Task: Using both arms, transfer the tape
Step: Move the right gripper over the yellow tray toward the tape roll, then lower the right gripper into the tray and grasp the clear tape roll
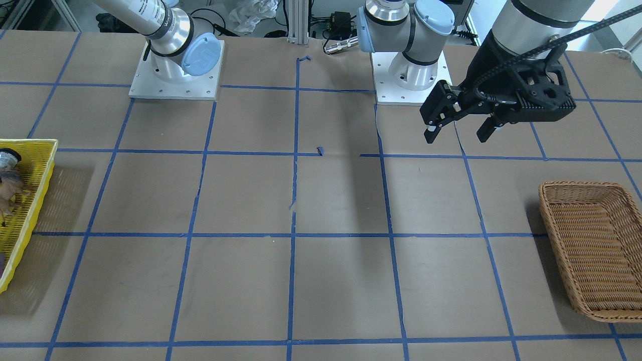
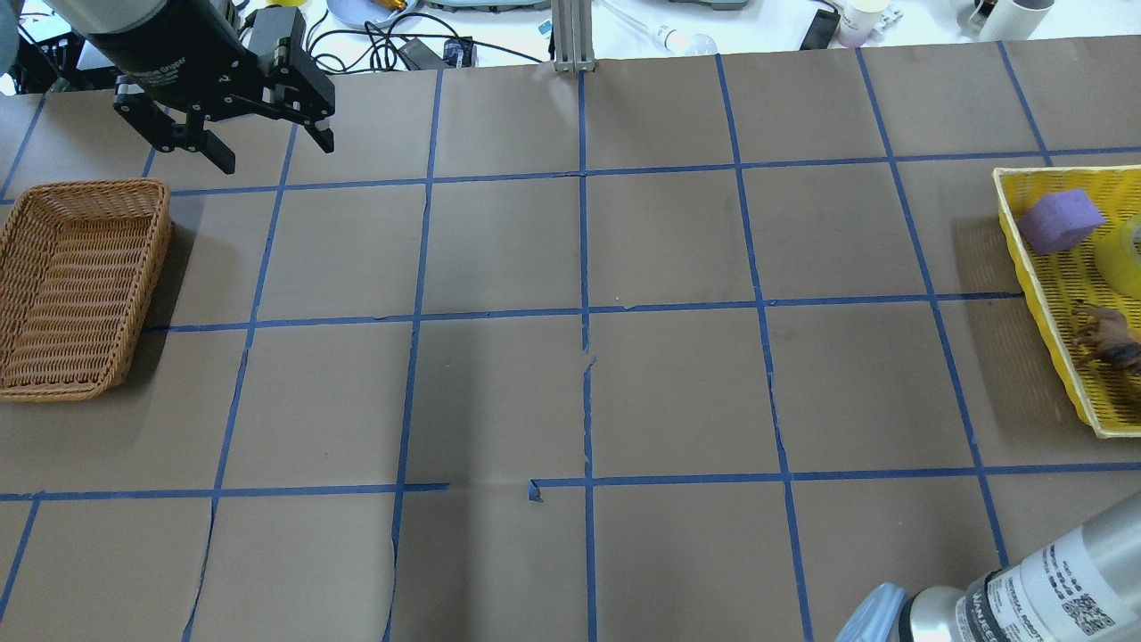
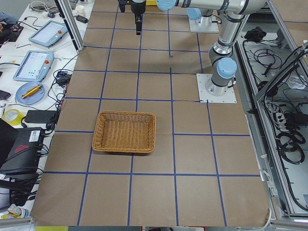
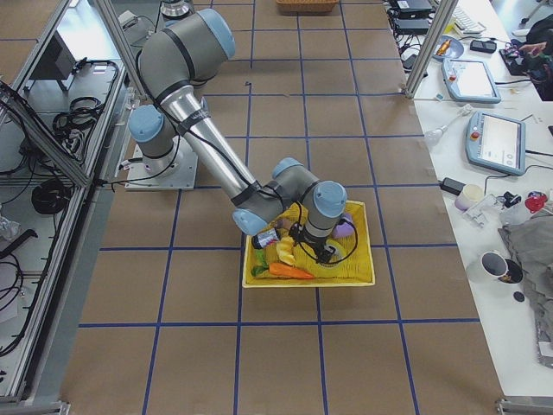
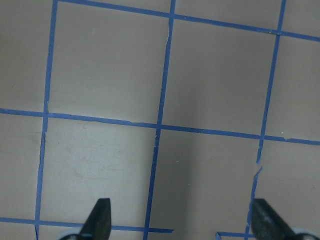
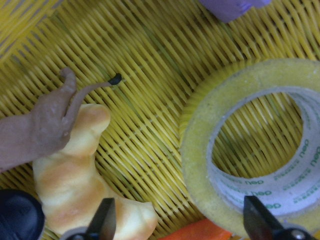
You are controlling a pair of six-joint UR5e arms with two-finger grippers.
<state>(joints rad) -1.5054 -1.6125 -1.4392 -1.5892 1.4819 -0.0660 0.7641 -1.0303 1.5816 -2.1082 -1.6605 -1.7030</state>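
Bright yellow roll of tape (image 6: 200, 145) with white printed inner core lies flat in the yellow plastic mesh basket (image 2: 1012, 223), hole facing up, ring axis vertical. The basket sits at the robot's right end of the brown paper-covered worktop (image 2: 669, 241).

Around it in the basket:
- a purple foam block (image 6: 235, 7) beyond the roll
- a striped bread-like toy (image 6: 70, 170) and a brown animal figure (image 6: 35, 130) to one side
- something orange (image 6: 200, 231) touching or just beside the roll's near edge

Right tool (image 6: 177, 222) hangs directly over the basket, fingers spread wide, nothing between them. In the right wrist view the roll sits off-centre, toward that view's right. One fingertip (image 6: 255, 220) is over the inner core at the hole's edge, and the other (image 6: 105, 220) is over the bread-like toy. The near wall of the ring falls between the two.

We judge that a straight descent would pinch that wall, one finger inside the hole and one outside. The outside finger risks landing on the bread-like toy.

Left tool (image 1: 456, 128) is also spread and empty. It hovers above bare worktop near the brown woven wicker basket (image 2: 98, 185) at the opposite end, well apart from the roll. The right arm is by far the nearer, so we take the pickup to be its job, with the left waiting to receive.
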